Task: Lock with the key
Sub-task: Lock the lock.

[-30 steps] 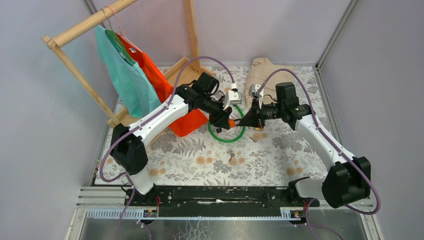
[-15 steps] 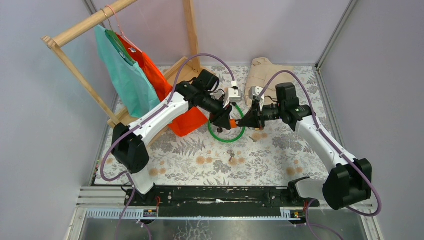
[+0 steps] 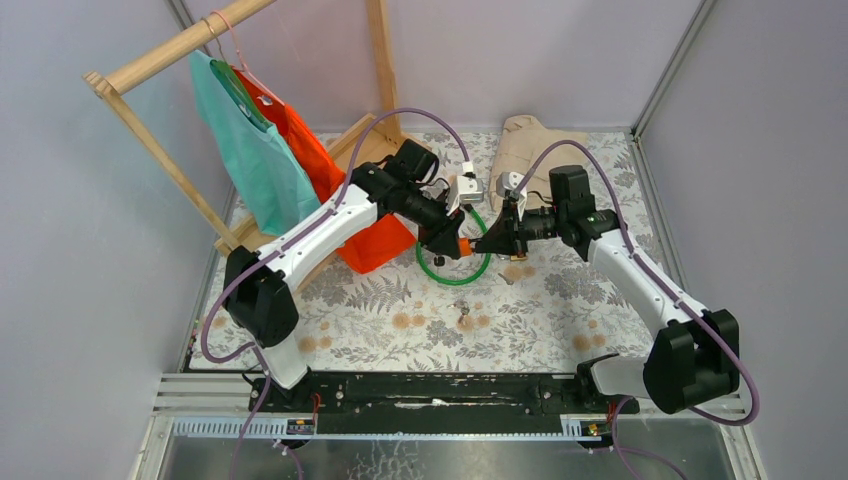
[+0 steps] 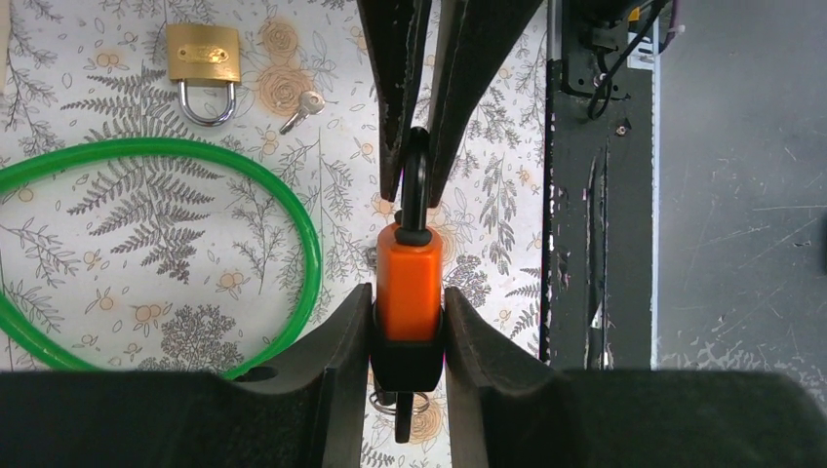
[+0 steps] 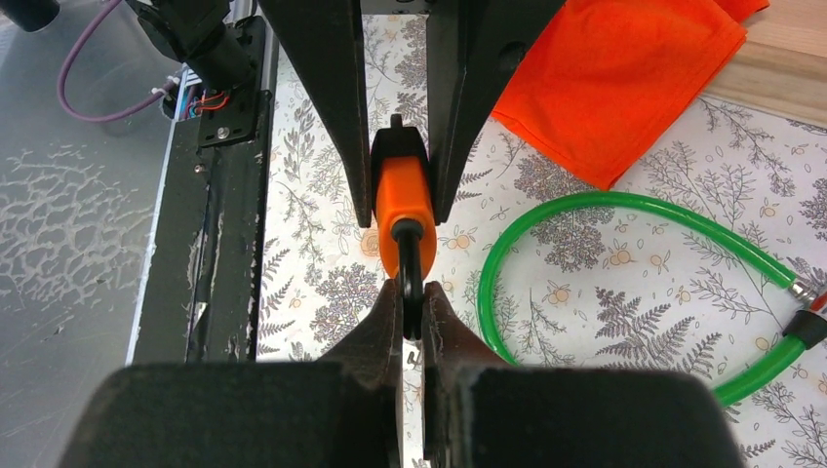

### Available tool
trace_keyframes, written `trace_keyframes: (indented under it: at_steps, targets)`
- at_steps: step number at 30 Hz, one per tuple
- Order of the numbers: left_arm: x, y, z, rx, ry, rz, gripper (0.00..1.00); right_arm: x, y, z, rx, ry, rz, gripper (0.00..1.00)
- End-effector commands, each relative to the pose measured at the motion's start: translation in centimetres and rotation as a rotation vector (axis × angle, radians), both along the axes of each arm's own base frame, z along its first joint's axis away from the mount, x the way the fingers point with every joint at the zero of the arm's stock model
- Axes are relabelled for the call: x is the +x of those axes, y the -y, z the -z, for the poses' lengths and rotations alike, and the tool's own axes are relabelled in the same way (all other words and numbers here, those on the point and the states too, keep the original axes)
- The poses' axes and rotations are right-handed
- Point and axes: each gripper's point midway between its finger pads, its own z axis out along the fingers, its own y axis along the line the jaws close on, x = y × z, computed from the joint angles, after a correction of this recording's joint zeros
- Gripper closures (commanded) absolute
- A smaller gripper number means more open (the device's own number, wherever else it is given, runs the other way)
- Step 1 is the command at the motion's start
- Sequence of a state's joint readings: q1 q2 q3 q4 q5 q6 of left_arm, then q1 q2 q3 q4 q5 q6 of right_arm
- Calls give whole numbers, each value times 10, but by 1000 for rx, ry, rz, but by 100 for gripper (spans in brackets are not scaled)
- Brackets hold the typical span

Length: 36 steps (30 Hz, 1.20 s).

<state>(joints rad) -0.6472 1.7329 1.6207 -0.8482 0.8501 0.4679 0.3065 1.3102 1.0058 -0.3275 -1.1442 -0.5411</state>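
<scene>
An orange padlock with a black base hangs in the air between both arms. My left gripper is shut on its body. A dark key with a wire ring sticks out of the base. My right gripper is shut on the lock's black shackle, seen in the left wrist view as shackle. From above, the left gripper and right gripper meet tip to tip over the table's middle.
A green cable loop lies under the grippers. A brass padlock and a small silver key rest on the floral cloth. Orange cloth, a teal shirt on a wooden rack and a beige cloth sit behind.
Both arms have shifted only slightly. The two grips on the orange padlock are the same.
</scene>
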Motion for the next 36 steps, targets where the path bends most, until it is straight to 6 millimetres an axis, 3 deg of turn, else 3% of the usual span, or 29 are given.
trace_keyframes:
  at_steps: [1,13,24,36]
  targets:
    - [18,53,-88,-301,252,84,100,-18,-18,7,30,-74,-48,100]
    - [20,63,-109,-334,295,96,100,-28,-35,11,70,-102,-63,100]
    - [19,67,-103,-333,290,116,100,-39,-47,5,104,-124,-96,100]
    - [17,68,-125,-358,302,125,100,-46,-59,4,123,-108,-105,100]
